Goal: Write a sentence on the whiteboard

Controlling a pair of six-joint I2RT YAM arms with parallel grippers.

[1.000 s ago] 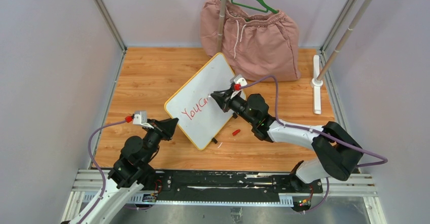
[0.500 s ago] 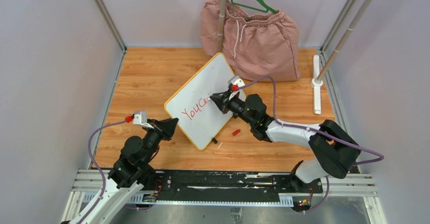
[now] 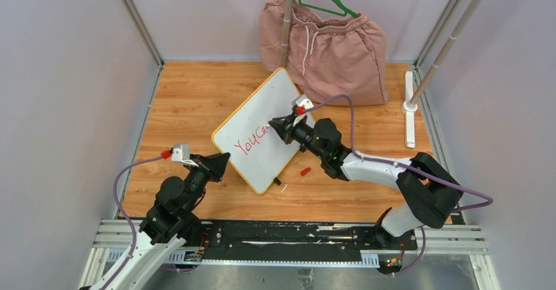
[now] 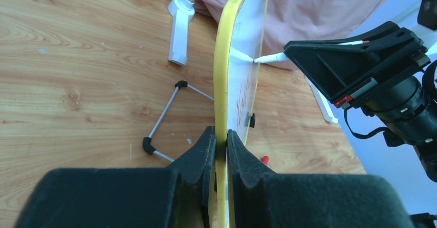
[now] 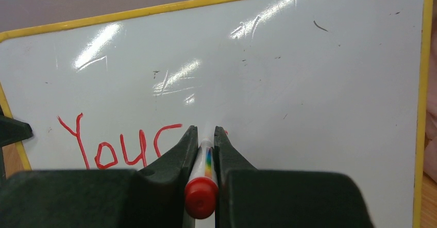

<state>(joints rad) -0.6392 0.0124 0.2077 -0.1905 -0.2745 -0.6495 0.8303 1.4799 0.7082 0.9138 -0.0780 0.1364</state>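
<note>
The whiteboard has a smooth, glossy white face streaked with glare, inside a yellow plastic-looking rim. The table is matt wood with clear grain, the pink shorts are soft creased cloth, and the fingers of the left gripper are matt black.

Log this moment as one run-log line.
left arm: jaws shut on whiteboard edge | right arm: jaws shut on marker, tip on board | sentence: YouC visible

Probably a robotics lab: aluminium frame and plain walls enclose a wooden table.
</note>
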